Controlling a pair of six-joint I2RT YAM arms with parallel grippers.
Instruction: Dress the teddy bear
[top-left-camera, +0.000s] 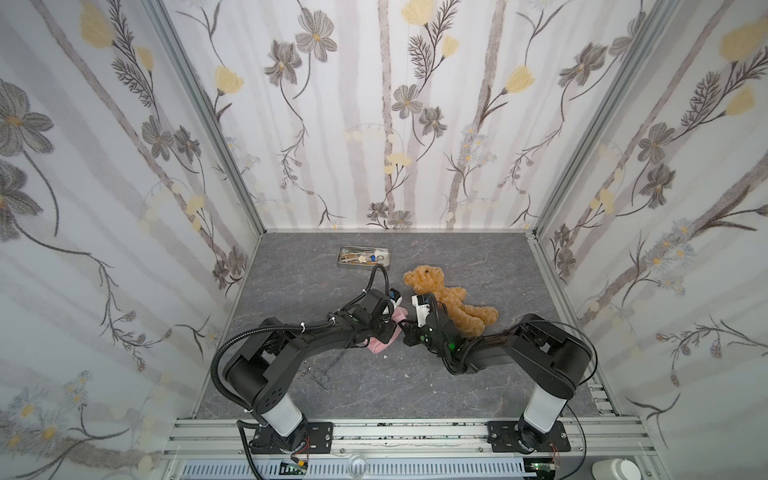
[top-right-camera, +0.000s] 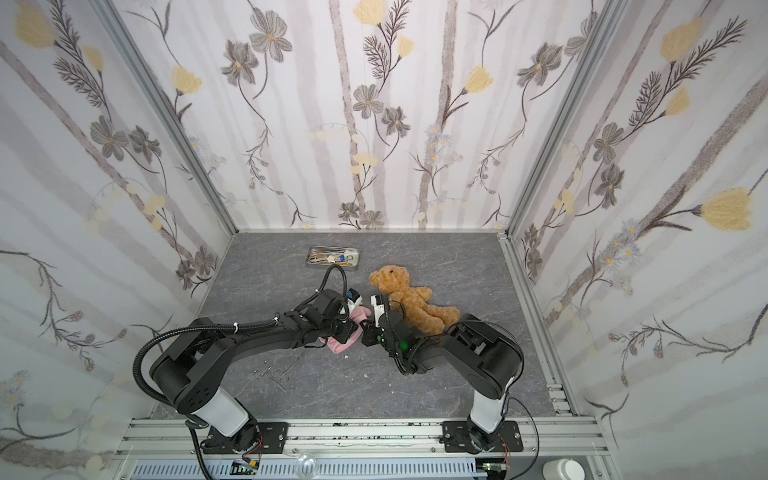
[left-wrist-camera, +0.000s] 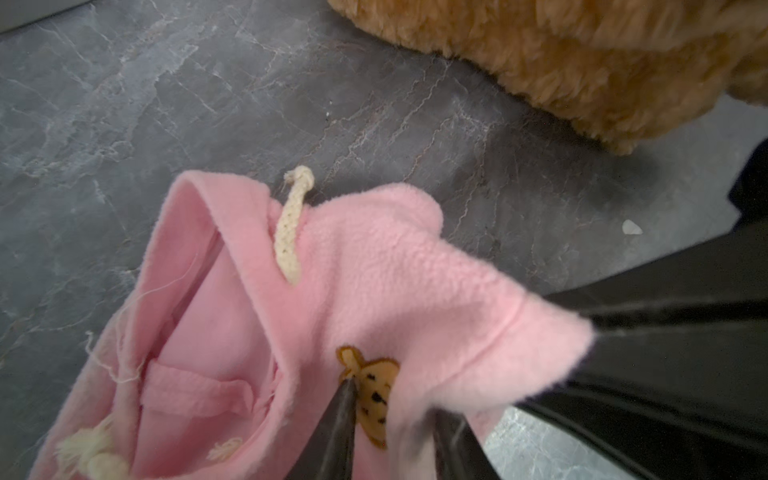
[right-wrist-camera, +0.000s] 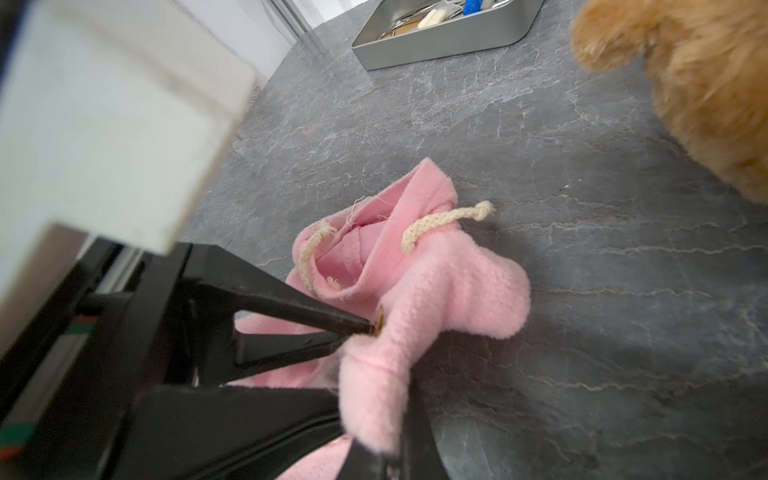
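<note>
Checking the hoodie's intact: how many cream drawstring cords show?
2: one cord lies across the pink hoodie's hood edge nearer the teddy bear; the other cord hangs at the opening's far side.

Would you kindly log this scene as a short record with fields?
teddy bear: lying face up, undressed
pink shirt: crumpled beside the bear, apart from it
left gripper: jaws slightly apart around the shirt front
right gripper: jaws shut on a fold of the shirt
metal tray: at the back, holding small tools

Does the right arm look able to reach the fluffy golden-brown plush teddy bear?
Yes: the teddy bear lies close, but the right end effector is shut on the pink fleece hoodie.
</note>
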